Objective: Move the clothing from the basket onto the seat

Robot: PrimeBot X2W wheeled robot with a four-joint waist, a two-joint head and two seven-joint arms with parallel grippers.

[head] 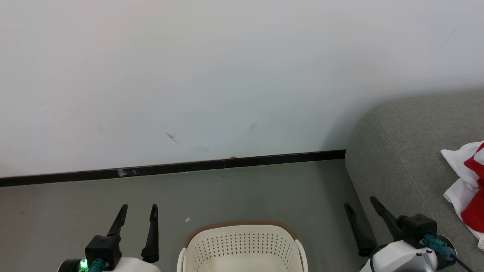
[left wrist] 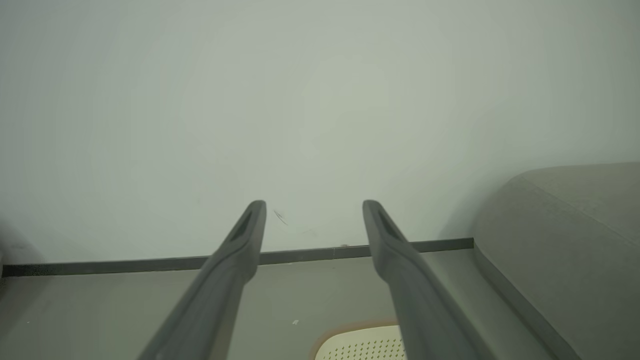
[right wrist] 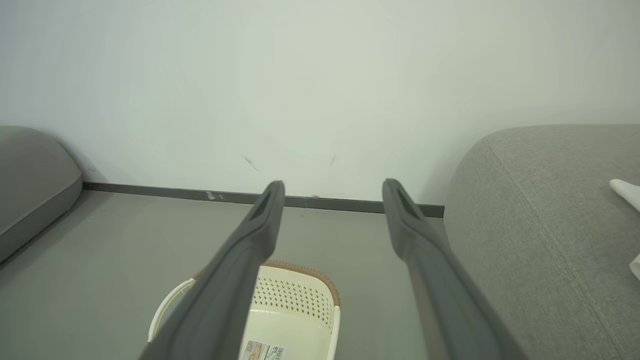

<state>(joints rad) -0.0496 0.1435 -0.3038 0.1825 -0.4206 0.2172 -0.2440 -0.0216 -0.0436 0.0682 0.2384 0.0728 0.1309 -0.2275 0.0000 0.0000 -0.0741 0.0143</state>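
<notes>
While both hang empty in the head view, the left gripper point(head: 138, 209) and right gripper point(head: 360, 204) spread wide either side of the basket point(head: 242, 241). The clothing point(head: 469, 181) lies crumpled on the seat point(head: 401, 151), cut by the right edge. Its heap seems to run near-to-far, though its full length is hidden.

In the left wrist view the fingers point(left wrist: 240, 240) gape over the floor point(left wrist: 310, 295), holding nothing.

In the right wrist view what shows of the basket's bottom is bare save a label point(right wrist: 262, 351), and a white corner of clothing rests on the seat. Soft, light and limp, it would likely pinch best at a bunched fold.
</notes>
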